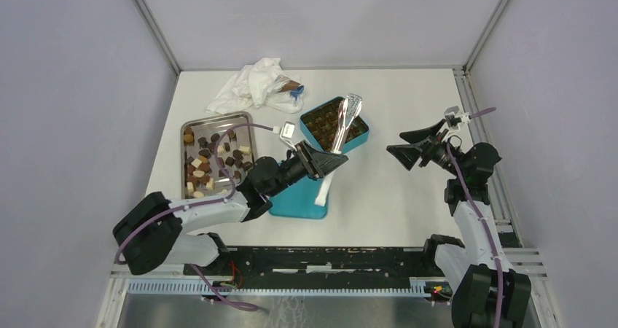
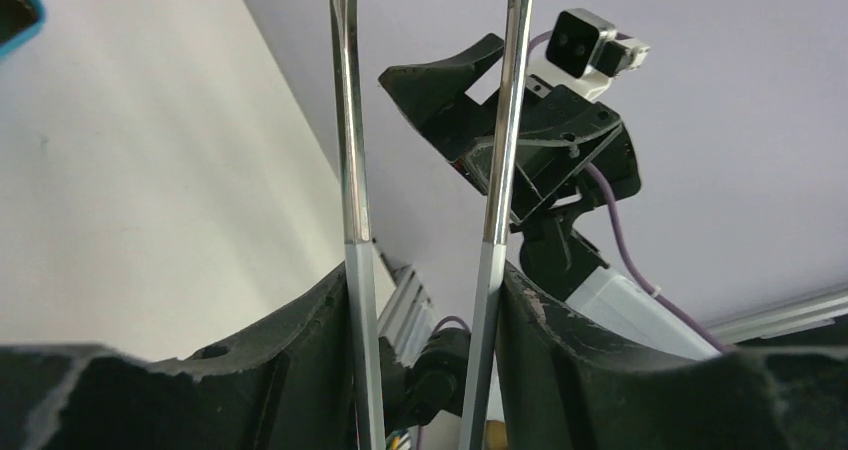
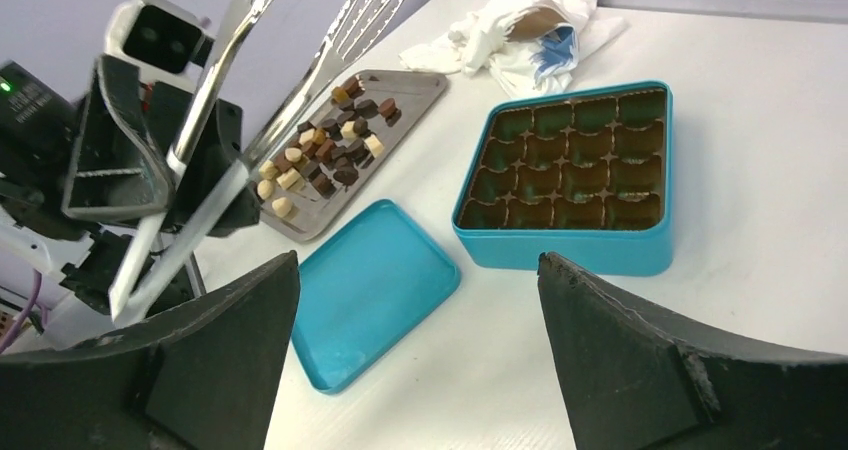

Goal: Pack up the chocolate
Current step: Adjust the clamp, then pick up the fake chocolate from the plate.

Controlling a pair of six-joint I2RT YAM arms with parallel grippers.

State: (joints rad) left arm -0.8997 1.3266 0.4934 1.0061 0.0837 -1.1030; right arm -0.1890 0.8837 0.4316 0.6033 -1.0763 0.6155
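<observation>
Dark, mid-brown and cream chocolate (image 1: 211,160) pieces lie on a steel tray (image 1: 218,118) at the left; the right wrist view shows the chocolate (image 3: 320,155) too. The teal box (image 1: 361,135) holds a brown insert with empty cells (image 3: 570,160). My left gripper (image 1: 324,160) is part open, holding metal tongs (image 1: 342,127), its jaws pressing both tong arms (image 2: 350,170), which stand apart. The tong tips hover over the box. My right gripper (image 3: 418,260) (image 1: 412,146) is open and holds nothing, out to the right of the box.
The teal lid (image 1: 295,200) lies flat in front of the box, under my left wrist. A crumpled white bag (image 1: 255,84) sits at the back. The table's right rail (image 1: 503,197) runs beside my right arm.
</observation>
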